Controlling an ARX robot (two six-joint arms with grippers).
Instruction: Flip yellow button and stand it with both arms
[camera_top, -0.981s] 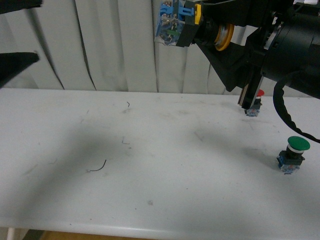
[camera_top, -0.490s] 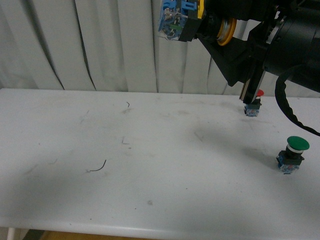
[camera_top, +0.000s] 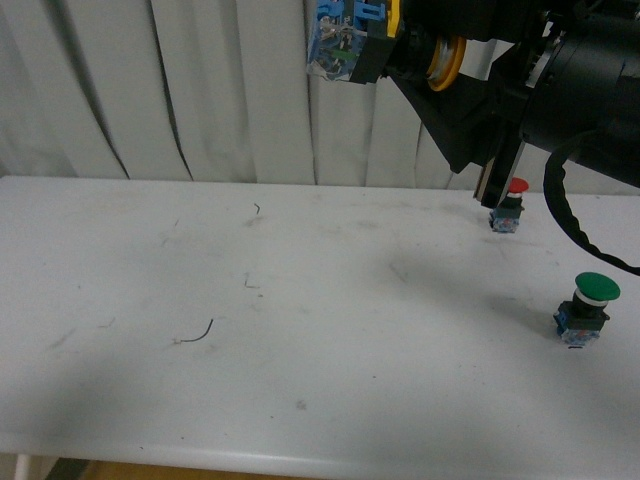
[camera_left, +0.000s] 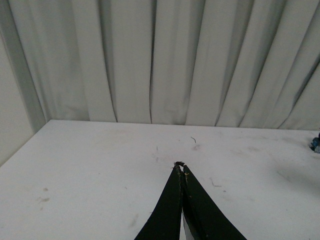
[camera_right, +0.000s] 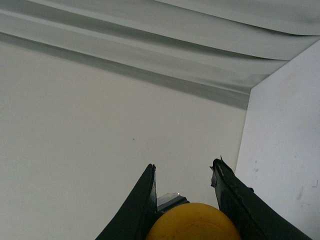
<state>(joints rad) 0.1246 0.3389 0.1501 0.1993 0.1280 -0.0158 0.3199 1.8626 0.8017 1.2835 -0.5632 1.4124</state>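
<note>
Facing scuffed white table (camera_top: 300, 330), pleated curtain (camera_top: 200, 90), red button (camera_top: 511, 205), green button (camera_top: 586, 308) at right; clamping yellow button (camera_right: 192, 222) aloft in right gripper (camera_right: 184, 167); pinching left gripper (camera_left: 180, 165) closed, empty.

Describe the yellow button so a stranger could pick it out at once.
Look above the white table, in front of the curtain, where the right gripper is raised. The yellow button is clamped there on its side, blue contact block pointing left. Unlike the red button and green button, which stand on the table, it is in the air.
</note>
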